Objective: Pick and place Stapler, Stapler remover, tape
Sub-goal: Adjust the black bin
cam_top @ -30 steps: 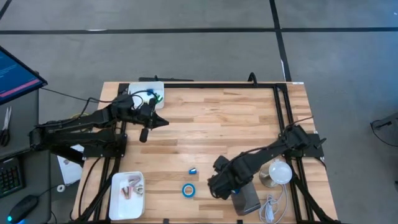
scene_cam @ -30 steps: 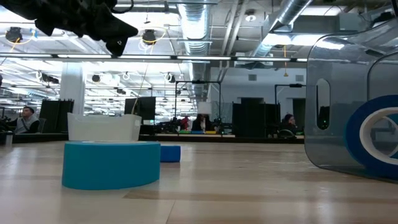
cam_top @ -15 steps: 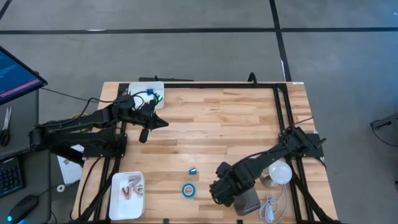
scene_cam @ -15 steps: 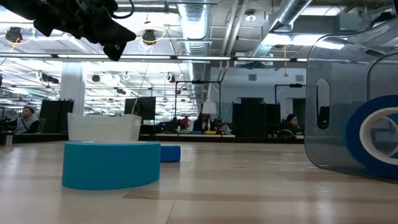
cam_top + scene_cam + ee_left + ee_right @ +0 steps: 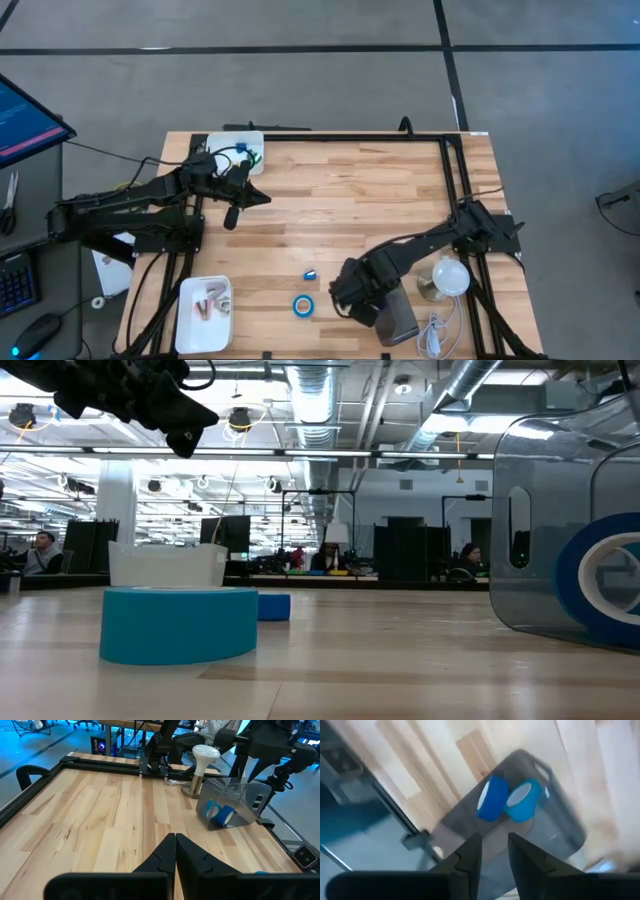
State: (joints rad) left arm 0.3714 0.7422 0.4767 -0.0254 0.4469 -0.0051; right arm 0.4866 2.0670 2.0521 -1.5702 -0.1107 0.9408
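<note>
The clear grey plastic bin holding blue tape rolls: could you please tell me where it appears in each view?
High view: the clear grey plastic bin is bottom right of centre.
Low view: right edge, close up.
Left wrist view: upper right.
Right wrist view: centre.
Shared landmark: the blue tape rolls inside it, not discernible from above.

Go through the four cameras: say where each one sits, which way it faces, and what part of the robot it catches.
High: above, looking straight down; table, both arms.
Low: at tabletop height, facing the room; tape roll close, left arm overhead.
Left wrist: past the shut left gripper, across the table to the clear bin.
Right wrist: past the right gripper, down at the bin.
Shared: both wrist views show two blue rolls in the bin.
</note>
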